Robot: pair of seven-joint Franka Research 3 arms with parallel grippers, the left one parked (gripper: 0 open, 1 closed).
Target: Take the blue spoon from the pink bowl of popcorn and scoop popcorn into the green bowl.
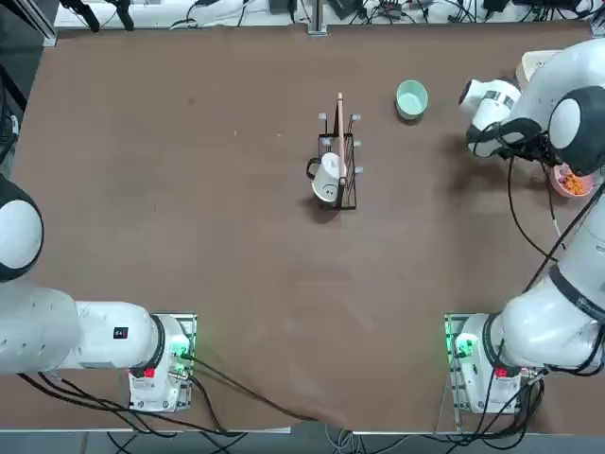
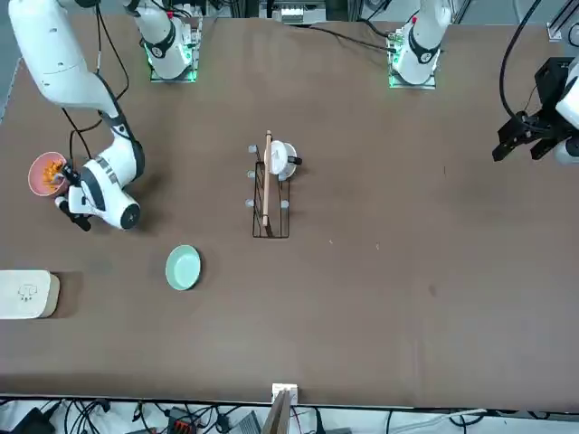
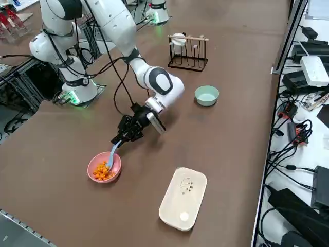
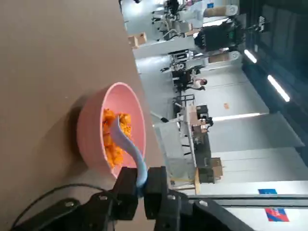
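Right gripper clamped on spoon; bowl lower left in side view. Dip under popcorn, lift level.

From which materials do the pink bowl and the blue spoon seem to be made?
The small round salmon-pink bowl: probably matte plastic, judging by its even colour and smooth rim. The light-blue spoon: perhaps plastic too, evenly coloured with soft highlights; painted metal is possible.
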